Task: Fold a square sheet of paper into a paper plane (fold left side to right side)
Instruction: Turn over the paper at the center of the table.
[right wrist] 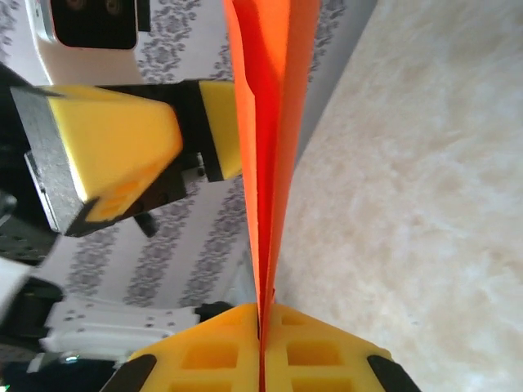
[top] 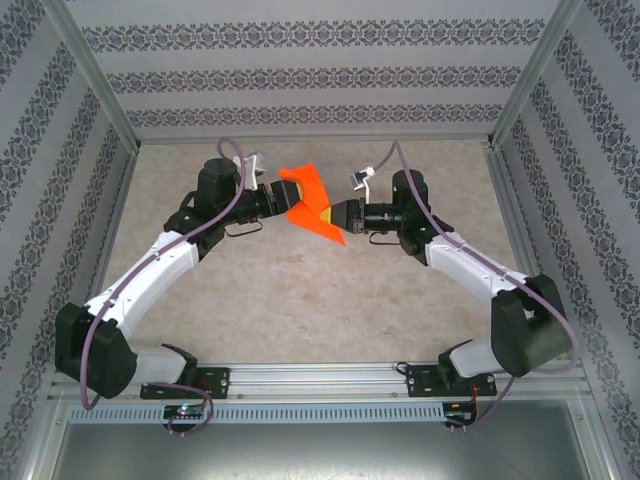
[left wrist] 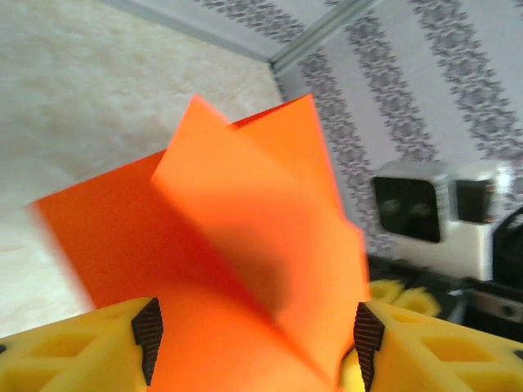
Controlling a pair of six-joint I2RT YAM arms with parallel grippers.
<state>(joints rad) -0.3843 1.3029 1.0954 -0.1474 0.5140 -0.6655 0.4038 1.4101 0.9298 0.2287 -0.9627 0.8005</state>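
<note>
Pale table [top: 300, 300] below, well clear of the work. Above its middle, in the air between the two wrists: the square sheet of paper [top: 308, 203], bright orange, partly folded, layers splayed. Right gripper [right wrist: 261, 327]: clamped flat on one edge of the sheet, layers pinched together. Left gripper [left wrist: 257, 335]: spread wide, straddling the sheet, pads [left wrist: 147, 331] apparently not touching it. Step in hand, likely: a regrasp for the left-to-right fold. Hold firm on the right; close the left only with edges aligned, near the crease, without tugging.
</note>
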